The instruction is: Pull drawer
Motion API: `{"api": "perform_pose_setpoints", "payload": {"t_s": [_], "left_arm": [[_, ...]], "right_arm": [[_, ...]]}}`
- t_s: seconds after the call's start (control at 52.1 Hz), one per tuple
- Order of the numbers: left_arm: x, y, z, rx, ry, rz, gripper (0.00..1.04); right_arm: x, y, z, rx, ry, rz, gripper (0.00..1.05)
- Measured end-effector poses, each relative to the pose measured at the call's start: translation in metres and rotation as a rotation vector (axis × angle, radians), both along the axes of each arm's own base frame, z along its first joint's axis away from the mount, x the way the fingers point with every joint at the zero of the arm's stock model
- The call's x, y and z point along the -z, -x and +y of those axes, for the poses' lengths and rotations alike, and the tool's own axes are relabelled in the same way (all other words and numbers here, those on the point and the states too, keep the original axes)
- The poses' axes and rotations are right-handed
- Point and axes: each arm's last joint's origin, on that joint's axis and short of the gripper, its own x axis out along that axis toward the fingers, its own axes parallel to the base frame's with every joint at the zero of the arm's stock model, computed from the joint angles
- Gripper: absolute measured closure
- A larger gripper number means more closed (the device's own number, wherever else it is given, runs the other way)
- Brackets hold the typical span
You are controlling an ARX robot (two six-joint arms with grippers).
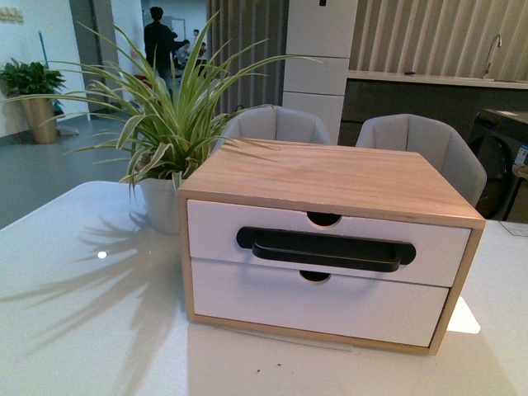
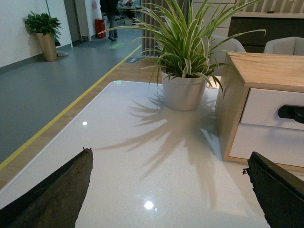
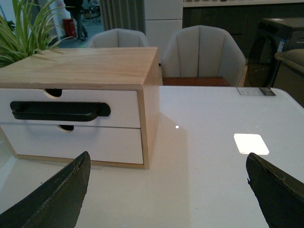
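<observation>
Your drawer [image 1: 213, 233] is the upper of 2 in the wooden box [image 1: 330, 173] that stands mid-table on the white table [image 1: 82, 330]. It is shut, its white front level with the box frame. The black bar handle [image 1: 326, 249] runs along its lower part, and there is a half-round notch in its top edge. The lower drawer [image 1: 322, 307], with no handle, is shut too. A potted plant [image 1: 165, 124] stands just beside the box, on its left. 2 grey chairs [image 1: 429, 144] stand beyond the table.

Neither of your arms shows in the front view. Your left gripper [image 2: 167, 153] hangs over the bare table, its fingers [image 2: 57, 190] spread wide with nothing between them, well apart from the box. Your right gripper [image 3: 167, 154] is spread just as wide and empty, apart from the box and not touching the handle.
</observation>
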Motion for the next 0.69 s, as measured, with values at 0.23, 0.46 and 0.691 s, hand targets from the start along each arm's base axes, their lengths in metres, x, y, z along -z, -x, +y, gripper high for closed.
{"api": "perform_pose_setpoints", "payload": {"t_s": [0.23,0.46,0.691], "left_arm": [[0.000,0.000,0.000,0.000,0.000,0.000,0.07],[-0.007,-0.011,-0.002,0.010,-0.034,-0.042,0.07],[-0.023,-0.048,-0.032,0.397,-0.184,0.012,0.07]], "right_arm": [[0.000,0.000,0.000,0.000,0.000,0.000,0.09],[-0.004,-0.009,0.003,0.149,0.002,0.007,0.09],[-0.021,-0.049,0.016,-0.047,0.158,0.176,0.09]]}}
